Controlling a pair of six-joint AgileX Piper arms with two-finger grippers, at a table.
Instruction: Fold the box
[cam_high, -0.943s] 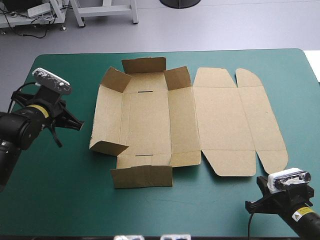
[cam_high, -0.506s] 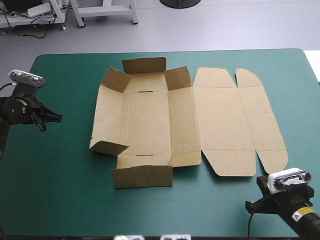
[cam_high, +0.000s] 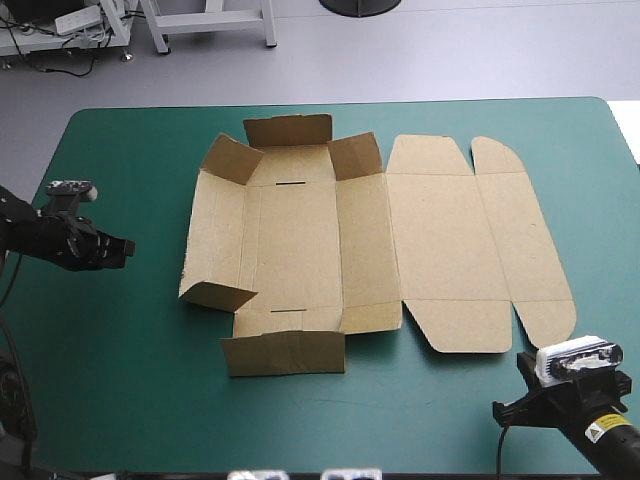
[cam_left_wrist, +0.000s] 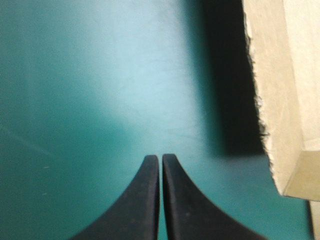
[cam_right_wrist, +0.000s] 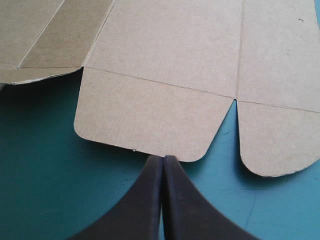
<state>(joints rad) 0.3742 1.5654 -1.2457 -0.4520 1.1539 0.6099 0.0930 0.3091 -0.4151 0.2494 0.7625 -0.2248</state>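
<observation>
Since the earlier frames the left gripper (cam_high: 120, 247) has swung down and back toward the table's left edge. It now sits low over the teal-green cover (cam_high: 130, 390), its black fingers pressed together into one point aimed right, at the brown box (cam_high: 300, 240). The right gripper (cam_right_wrist: 162, 159) has not shifted: it waits at the near right corner, fingers likewise together and holding nothing, its tip just short of the near edge of the rounded side flap (cam_right_wrist: 145, 120).

The box lies in the middle of the table, mostly flat. Its left wall (cam_high: 218, 230) is tilted up with a corner tab raised at each end. The far end flap (cam_high: 288, 130) stands partly up, and the near end flap (cam_high: 285, 352) lies outward. The lid panel (cam_high: 450, 235) lies flat to the right. A low, closed left gripper facing the lifted wall looks like a set-up to open and pinch that wall rather than to push it further over.

Bare cover separates the left gripper from the wall, so a straight approach looks free. The far end flap sits near the table's far edge, leaving little room there. The strip of cover along the near edge is wider, giving the right arm space to come in under the flaps.
</observation>
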